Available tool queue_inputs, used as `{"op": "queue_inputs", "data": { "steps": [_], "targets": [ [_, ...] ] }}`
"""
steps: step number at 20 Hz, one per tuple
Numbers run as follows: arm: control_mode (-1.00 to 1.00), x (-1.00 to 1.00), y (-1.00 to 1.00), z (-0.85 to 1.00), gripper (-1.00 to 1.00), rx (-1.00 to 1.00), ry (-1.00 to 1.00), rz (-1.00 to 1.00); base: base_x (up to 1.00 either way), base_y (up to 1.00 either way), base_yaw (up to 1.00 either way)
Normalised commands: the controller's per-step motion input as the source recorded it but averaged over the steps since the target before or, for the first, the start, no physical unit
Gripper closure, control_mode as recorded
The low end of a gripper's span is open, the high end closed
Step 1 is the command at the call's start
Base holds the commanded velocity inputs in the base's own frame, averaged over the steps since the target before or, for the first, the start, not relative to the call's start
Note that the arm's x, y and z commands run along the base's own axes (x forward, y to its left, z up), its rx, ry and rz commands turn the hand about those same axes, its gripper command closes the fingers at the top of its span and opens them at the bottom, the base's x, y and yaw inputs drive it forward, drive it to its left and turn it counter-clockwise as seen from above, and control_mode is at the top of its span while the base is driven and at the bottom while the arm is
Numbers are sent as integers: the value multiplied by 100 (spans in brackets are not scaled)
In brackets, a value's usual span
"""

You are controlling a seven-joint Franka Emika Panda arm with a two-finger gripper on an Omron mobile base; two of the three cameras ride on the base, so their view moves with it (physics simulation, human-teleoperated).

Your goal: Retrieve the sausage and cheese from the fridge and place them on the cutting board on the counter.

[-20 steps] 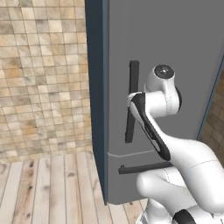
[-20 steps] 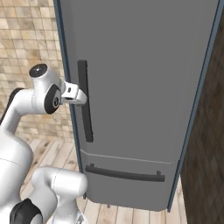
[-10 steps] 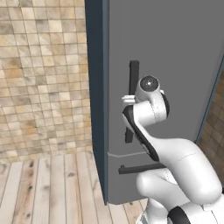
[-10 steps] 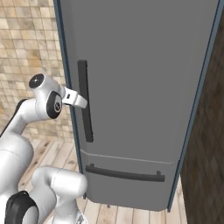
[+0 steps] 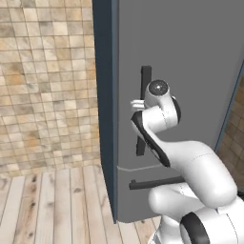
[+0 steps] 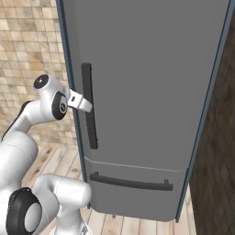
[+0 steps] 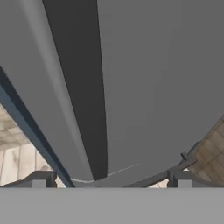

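The fridge [image 5: 190,57] [image 6: 147,69] is a tall grey appliance and its door is shut. Its long dark bar handle [image 5: 145,78] [image 6: 87,82] [image 7: 83,87] runs upright near the door's left edge. My gripper [image 6: 82,104] [image 5: 138,104] is at mid-height of the handle and stands open. In the hand view the handle runs between my two fingertips [image 7: 39,183], which stand far apart, and the gripper [image 7: 111,181] is not shut. The sausage and the cheese are hidden behind the shut door. The cutting board and the counter are out of view.
A horizontal dark handle [image 5: 155,182] [image 6: 131,182] marks the lower drawer. A tan tiled wall [image 5: 47,71] stands left of the fridge, above a pale wooden floor [image 5: 57,205]. A dark brown wall [image 6: 215,151] borders the fridge's right side.
My arm's upper joint has swung left and down, and the hand has settled a little lower along the handle. The jaws stayed open. The fridge door has not moved.
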Motion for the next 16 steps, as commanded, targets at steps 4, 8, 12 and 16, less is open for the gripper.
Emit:
{"op": "queue_inputs", "data": {
  "steps": [4,8,12,16],
  "targets": [
    [-100,56,-5,-1,-100,3,0,0,0,0,0],
    [-100,52,-6,-10,-100,0,0,2,0,0,0],
    [-100,62,-3,-17,-100,0,1,2,0,0,0],
    [-100,51,0,-17,-100,4,5,11,0,0,0]
  ]
}}
